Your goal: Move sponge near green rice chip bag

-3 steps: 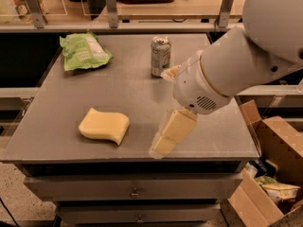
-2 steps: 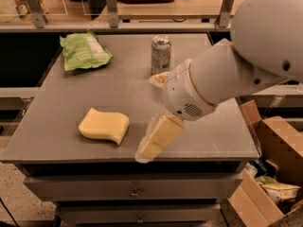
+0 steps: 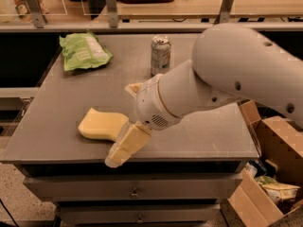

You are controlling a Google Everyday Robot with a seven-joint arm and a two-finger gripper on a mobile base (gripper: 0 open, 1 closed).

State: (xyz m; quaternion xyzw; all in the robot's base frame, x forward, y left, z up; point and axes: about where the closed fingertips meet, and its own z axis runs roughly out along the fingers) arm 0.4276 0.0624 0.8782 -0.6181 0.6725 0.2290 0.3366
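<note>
The pale yellow sponge (image 3: pixel 100 125) lies flat near the table's front left. The green rice chip bag (image 3: pixel 84 51) lies flat at the far left corner, well apart from the sponge. My gripper (image 3: pixel 122 123) is open at the sponge's right end. Its near finger (image 3: pixel 125 144) reaches down-left past the front edge and covers the sponge's right tip. The far finger (image 3: pixel 133 88) shows behind the wrist. The big white arm hides much of the table's right half. I cannot tell whether the fingers touch the sponge.
A silver-green drink can (image 3: pixel 160 55) stands upright at the back middle of the grey table (image 3: pixel 57 103). Open cardboard boxes (image 3: pixel 277 145) with clutter stand on the floor to the right. Drawers are under the table, and a shelf rail runs behind it.
The arm has swung left and lower toward the sponge; the near finger now overlaps the sponge's right end. Sponge, bag and can have not moved.
</note>
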